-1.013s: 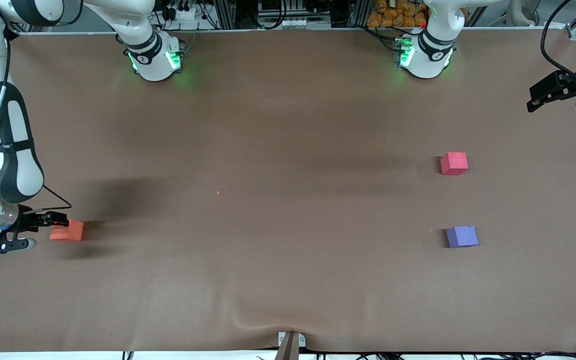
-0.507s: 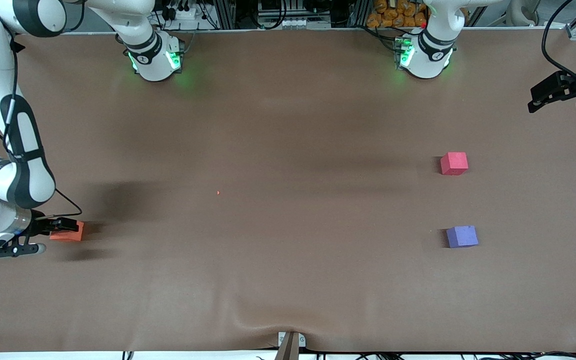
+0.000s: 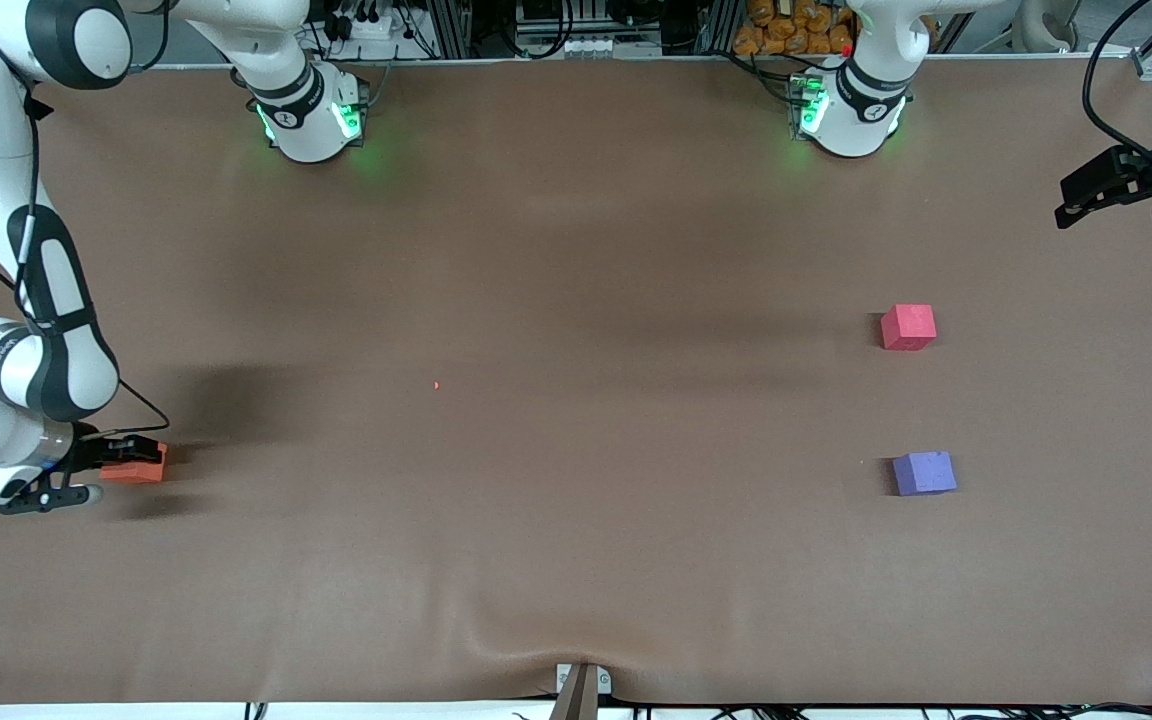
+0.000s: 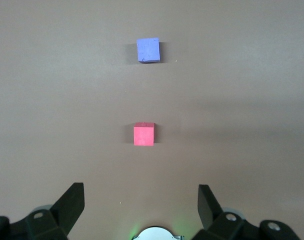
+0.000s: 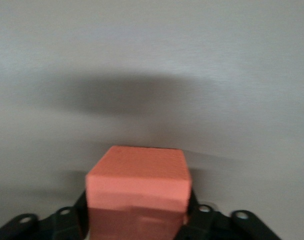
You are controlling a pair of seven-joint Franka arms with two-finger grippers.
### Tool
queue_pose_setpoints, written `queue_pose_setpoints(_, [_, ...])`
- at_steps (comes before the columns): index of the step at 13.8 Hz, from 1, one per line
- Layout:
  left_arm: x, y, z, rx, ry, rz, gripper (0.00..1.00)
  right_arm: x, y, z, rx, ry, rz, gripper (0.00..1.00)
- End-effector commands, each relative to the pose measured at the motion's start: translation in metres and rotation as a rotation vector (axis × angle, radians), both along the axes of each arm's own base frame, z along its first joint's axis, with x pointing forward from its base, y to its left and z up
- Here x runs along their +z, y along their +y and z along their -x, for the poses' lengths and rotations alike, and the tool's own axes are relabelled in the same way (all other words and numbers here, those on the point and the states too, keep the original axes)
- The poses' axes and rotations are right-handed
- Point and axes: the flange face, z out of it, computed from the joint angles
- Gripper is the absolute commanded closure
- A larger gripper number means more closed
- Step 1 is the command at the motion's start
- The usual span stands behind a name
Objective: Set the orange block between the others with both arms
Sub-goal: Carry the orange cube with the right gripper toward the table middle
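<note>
Broad brown worktop (image 3: 576,520) under both arms, bases lit green along its edge farthest from the front camera. Right arm (image 3: 36,300) folded down at its own end of the worktop, wrist low. Left arm (image 3: 876,90) waiting, mostly out of frame, reaching up past the worktop's edge at its own end. Left tool (image 3: 1071,205) in the air over that end of the worktop, fingers (image 4: 72,205) spread wide with nothing between them. Right tool (image 3: 126,455) down at the worktop, closing around the orange block (image 3: 136,464), one finger on each side of the cube in the right wrist view (image 5: 137,192). Orange block sitting at the right arm's end of the worktop, well apart from the other two. Red-pink cube (image 3: 908,327) and purple-blue cube (image 3: 924,473) toward the left arm's end, roughly in line with each other, the purple-blue one nearer to the front camera, bare worktop between them. Both also in sight of the left wrist camera, red-pink cube (image 4: 143,134) and purple-blue cube (image 4: 148,50). Tiny reddish speck (image 3: 436,385) on the worktop near its middle
</note>
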Motion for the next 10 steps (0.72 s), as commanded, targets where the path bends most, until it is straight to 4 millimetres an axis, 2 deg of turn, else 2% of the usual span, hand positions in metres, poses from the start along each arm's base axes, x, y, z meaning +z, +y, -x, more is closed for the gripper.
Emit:
queue_pose_setpoints(1, [0.001, 0.000, -0.003, -0.021, -0.012, 0.012, 0.00, 0.025, 0.067, -0.010, 0.105, 0.025, -0.104, 0.91])
queue_pose_setpoints(2, [0.000, -0.001, -0.004, -0.021, -0.015, 0.014, 0.00, 0.040, 0.098, -0.016, 0.146, 0.010, -0.130, 0.91])
queue_pose_setpoints(4, [0.000, -0.002, -0.004, -0.021, -0.015, 0.014, 0.00, 0.060, 0.179, -0.026, 0.231, -0.021, -0.202, 0.90])
queue_pose_setpoints(6, [0.001, -0.001, -0.004, -0.020, -0.016, 0.014, 0.00, 0.073, 0.260, -0.026, 0.134, -0.009, -0.251, 0.88])
queue_pose_setpoints(7, [0.000, -0.001, -0.005, -0.020, -0.015, 0.014, 0.00, 0.075, 0.304, -0.021, 0.050, 0.017, -0.246, 0.88])
queue_pose_setpoints(8, [0.000, -0.001, -0.005, -0.020, -0.018, 0.014, 0.00, 0.079, 0.358, -0.014, 0.001, 0.026, -0.229, 0.88])
queue_pose_setpoints(10, [0.000, -0.002, -0.004, -0.020, -0.016, 0.014, 0.00, 0.080, 0.442, 0.005, -0.078, 0.011, -0.227, 0.88])
